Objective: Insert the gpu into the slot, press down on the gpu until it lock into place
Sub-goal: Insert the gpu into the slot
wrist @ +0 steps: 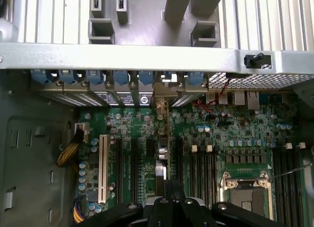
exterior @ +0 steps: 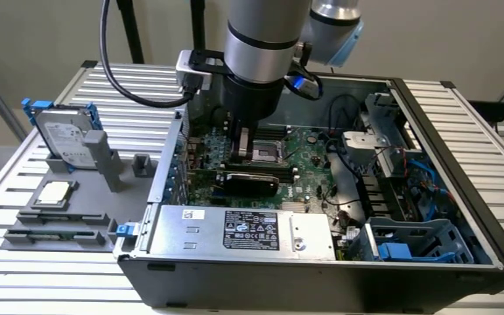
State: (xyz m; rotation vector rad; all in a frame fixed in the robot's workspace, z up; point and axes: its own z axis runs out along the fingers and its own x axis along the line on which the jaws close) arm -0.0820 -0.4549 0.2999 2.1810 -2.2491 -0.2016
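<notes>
**Black card standing on edge in the open case, arm directly above**

Black and thin, the gpu (exterior: 247,182) is seen in the exterior view standing on edge across the green motherboard (exterior: 309,161) inside the open computer case (exterior: 322,275). The gripper (exterior: 250,154) hangs just above it, at or near its top edge; contact cannot be confirmed. Also held by the case are a silver power supply (exterior: 243,230) with a label, a blue drive cage (exterior: 414,239) at the exterior view's right, and loose cabling. Outside, on the slatted table (exterior: 24,197), a hard drive (exterior: 66,141) stands in a grey fixture (exterior: 68,216).

In the wrist view the gpu (wrist: 163,138) is seen edge-on, running from the rear brackets down toward the gripper (wrist: 170,195). The fingers appear drawn close together at the card's top edge; the card is not gripped. The slot beneath is hidden by the card.

A risk is judged: if pressure is applied off-centre or the card is tilted, one end could stay unseated and the latch might not catch.
</notes>
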